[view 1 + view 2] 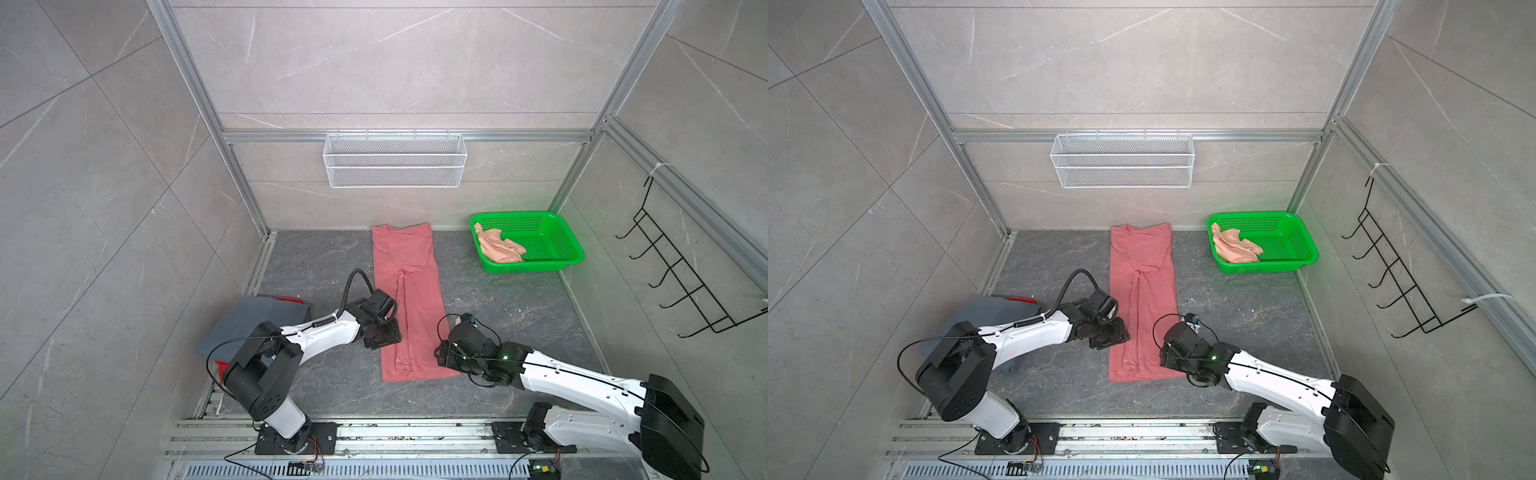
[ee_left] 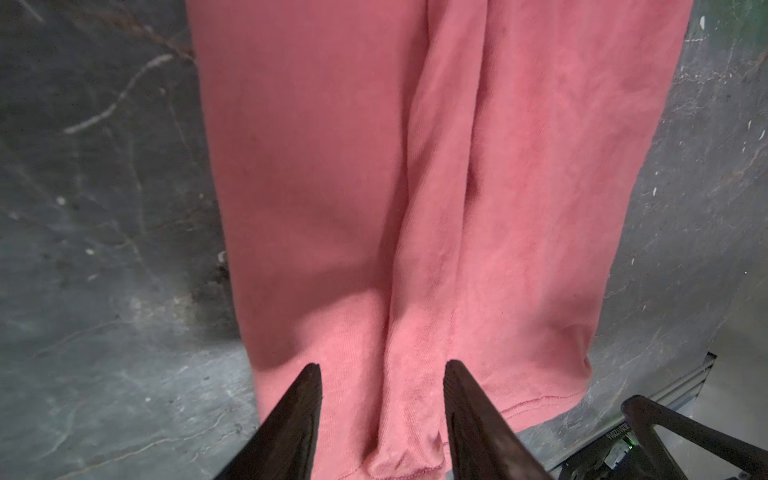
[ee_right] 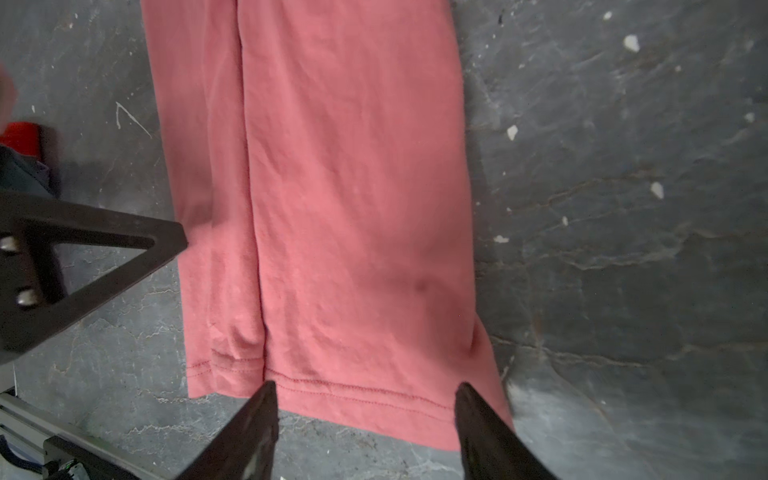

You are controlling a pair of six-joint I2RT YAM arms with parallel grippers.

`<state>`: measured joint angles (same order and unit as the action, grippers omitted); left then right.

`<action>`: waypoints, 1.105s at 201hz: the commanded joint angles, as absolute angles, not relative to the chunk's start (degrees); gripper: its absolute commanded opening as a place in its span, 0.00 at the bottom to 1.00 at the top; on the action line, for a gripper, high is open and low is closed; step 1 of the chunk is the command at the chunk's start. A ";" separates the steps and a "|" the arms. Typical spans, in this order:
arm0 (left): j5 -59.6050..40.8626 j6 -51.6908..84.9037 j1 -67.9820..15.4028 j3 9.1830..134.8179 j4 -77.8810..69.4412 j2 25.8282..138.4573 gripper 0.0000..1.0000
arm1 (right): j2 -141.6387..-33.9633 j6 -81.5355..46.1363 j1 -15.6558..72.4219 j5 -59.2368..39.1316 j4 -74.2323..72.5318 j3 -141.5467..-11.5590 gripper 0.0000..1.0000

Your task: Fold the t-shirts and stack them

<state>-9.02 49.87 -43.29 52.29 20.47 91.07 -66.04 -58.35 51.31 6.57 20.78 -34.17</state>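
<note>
A coral pink t-shirt (image 1: 409,299) (image 1: 1142,299), folded lengthwise into a long strip, lies flat in the middle of the dark table. My left gripper (image 1: 384,337) (image 2: 382,365) hovers open over its left side near the hem, with a raised crease of cloth (image 2: 399,374) between the fingers. My right gripper (image 1: 441,355) (image 3: 365,384) stands open over the hem's right corner (image 3: 415,407). A slate grey-blue t-shirt (image 1: 245,320) lies folded at the left on a bright red one (image 1: 286,298). A pale peach t-shirt (image 1: 498,247) sits crumpled in the green basket (image 1: 552,245).
A white wire basket (image 1: 395,160) hangs on the back wall. A black hook rack (image 1: 685,270) is fixed to the right wall. Aluminium rails (image 1: 415,432) carrying both arm bases run along the front edge.
</note>
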 commanded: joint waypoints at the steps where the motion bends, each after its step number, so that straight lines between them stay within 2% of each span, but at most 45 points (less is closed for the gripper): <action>1: -6.25 54.99 -45.71 51.17 19.76 89.39 0.51 | -66.84 -60.31 51.50 5.82 19.48 -32.91 0.68; 48: -5.20 58.59 -48.35 49.23 18.15 90.74 0.49 | -66.90 -60.63 51.51 6.30 18.94 -32.33 0.68; 76: -5.16 59.57 -49.90 49.61 17.23 90.80 0.43 | -66.91 -61.06 51.51 6.59 18.85 -31.72 0.68; 92: -5.00 59.92 -50.60 50.08 17.16 90.53 0.35 | -67.32 -61.40 51.53 6.68 18.57 -31.35 0.68; 115: -4.89 60.20 -51.54 50.86 17.53 90.53 0.15 | -68.27 -62.05 51.55 6.72 17.72 -30.61 0.68; 136: -4.51 60.72 -52.10 51.30 18.08 90.16 0.06 | -68.28 -62.85 51.58 6.85 17.10 -29.77 0.68; 166: -1.87 59.70 -54.62 54.46 21.53 89.31 0.04 | -67.45 -63.06 51.52 7.48 17.60 -29.13 0.68; 202: -1.57 56.39 -57.58 61.69 25.53 93.85 0.06 | -67.38 -63.24 51.50 7.82 18.29 -28.85 0.68; 213: -1.50 55.21 -58.20 64.39 27.11 95.80 0.09 | -67.28 -63.20 51.55 7.72 18.41 -28.72 0.68; 222: -1.46 54.11 -58.59 66.60 28.79 97.41 0.19 | -66.95 -63.28 51.53 7.73 18.69 -28.69 0.68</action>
